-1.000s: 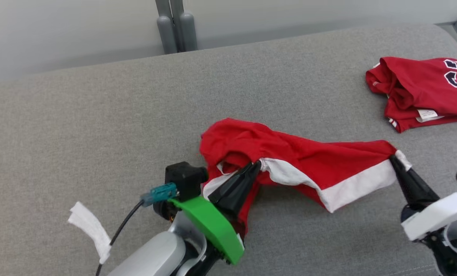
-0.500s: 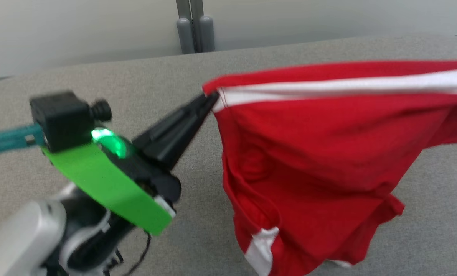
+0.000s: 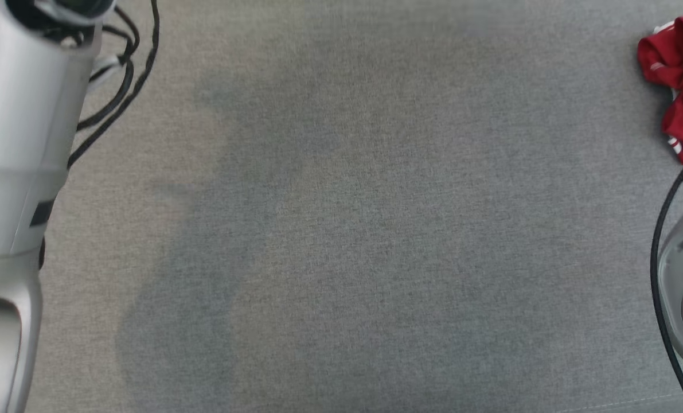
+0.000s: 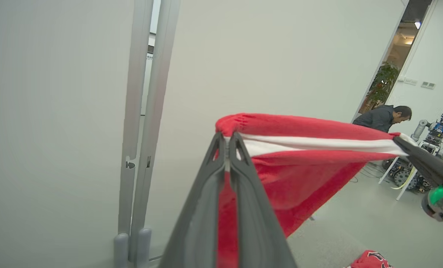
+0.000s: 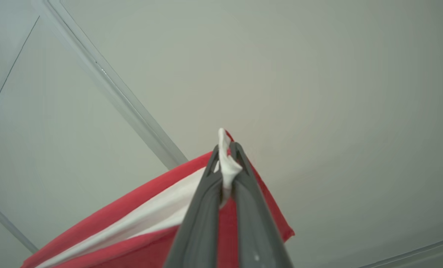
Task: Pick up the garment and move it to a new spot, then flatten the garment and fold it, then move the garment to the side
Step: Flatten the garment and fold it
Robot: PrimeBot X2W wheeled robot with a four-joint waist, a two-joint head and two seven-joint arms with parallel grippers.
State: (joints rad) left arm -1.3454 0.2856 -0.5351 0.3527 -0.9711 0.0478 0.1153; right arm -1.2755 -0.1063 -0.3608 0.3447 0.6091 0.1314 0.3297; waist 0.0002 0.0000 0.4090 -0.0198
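Red, soft and light by the look of it, the garment was held taut up in the air, its white-banded hem corners pinched by left gripper and right gripper: sound holds, it was judged.

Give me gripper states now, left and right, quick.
Left gripper: shut on the red-and-white garment, pinching one corner.
Right gripper: shut on the red-and-white garment, pinching its white-banded corner.

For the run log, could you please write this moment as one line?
left claw: shut on garment | right claw: shut on garment | garment: stretched between both, airborne | other red garment: on grey surface
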